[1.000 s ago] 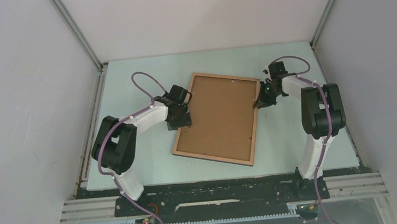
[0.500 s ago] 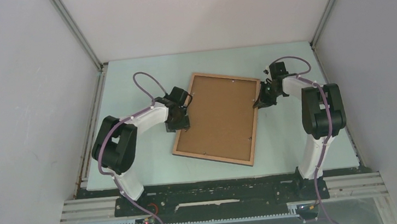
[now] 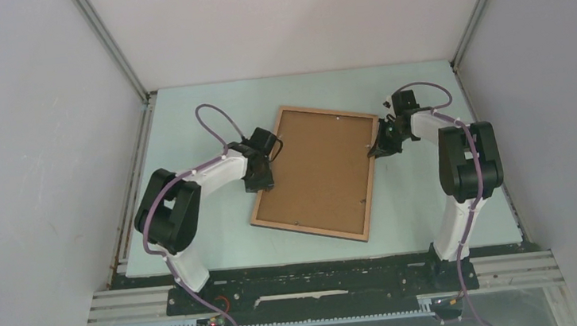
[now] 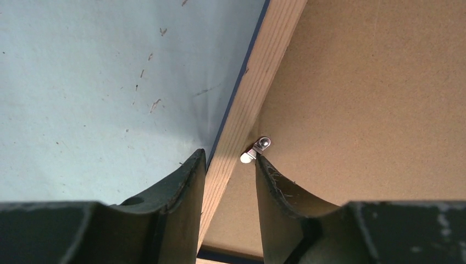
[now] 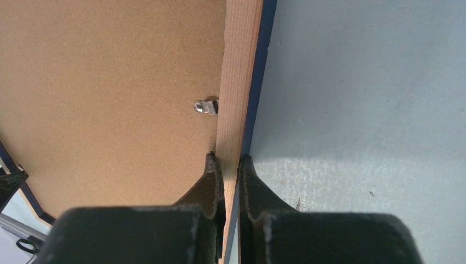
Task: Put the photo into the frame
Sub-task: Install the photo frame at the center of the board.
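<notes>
A large rectangular picture frame with thin wood-brown rails lies flat near the middle of the pale blue-green desk, skewed, with its plain brown fibreboard backing board facing up. The left claw straddles the frame's left rail with its jaws apart, one finger over the desk and the other over the board, just beside a small silver metal clip. The right claw is closed, pinching the frame's right rail between its fingertips.
</notes>
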{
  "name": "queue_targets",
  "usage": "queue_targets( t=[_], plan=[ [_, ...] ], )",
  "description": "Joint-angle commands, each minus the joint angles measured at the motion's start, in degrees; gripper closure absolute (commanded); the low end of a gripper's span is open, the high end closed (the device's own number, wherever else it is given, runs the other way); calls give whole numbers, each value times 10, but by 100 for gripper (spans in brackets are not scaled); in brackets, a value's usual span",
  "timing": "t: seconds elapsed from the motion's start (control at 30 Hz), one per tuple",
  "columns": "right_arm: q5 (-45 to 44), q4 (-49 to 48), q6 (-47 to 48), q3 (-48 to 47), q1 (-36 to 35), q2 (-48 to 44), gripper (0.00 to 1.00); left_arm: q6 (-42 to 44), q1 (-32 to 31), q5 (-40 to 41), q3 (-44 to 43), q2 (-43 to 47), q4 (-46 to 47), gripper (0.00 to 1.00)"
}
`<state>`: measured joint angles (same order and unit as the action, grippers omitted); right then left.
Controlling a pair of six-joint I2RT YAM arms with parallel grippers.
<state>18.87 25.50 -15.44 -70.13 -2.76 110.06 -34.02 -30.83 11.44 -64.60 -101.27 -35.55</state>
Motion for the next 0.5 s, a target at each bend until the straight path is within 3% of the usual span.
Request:
queue_targets(
  t=[0.0, 0.23, 0.37, 0.47],
  plan=[
    [0, -40, 6, 6, 5, -10, 100, -13, 2, 56, -12, -8, -24, 68],
    [4, -42, 7, 8, 4, -12, 100, -37, 8, 74, -16, -10, -22, 84],
    [6, -45, 6, 11, 4, -14, 100, -59, 17, 95, -16, -4, -27, 99],
    [9, -46, 7, 12, 4, -14, 100, -73, 22, 102, -21, -5, -28, 100]
  ],
)
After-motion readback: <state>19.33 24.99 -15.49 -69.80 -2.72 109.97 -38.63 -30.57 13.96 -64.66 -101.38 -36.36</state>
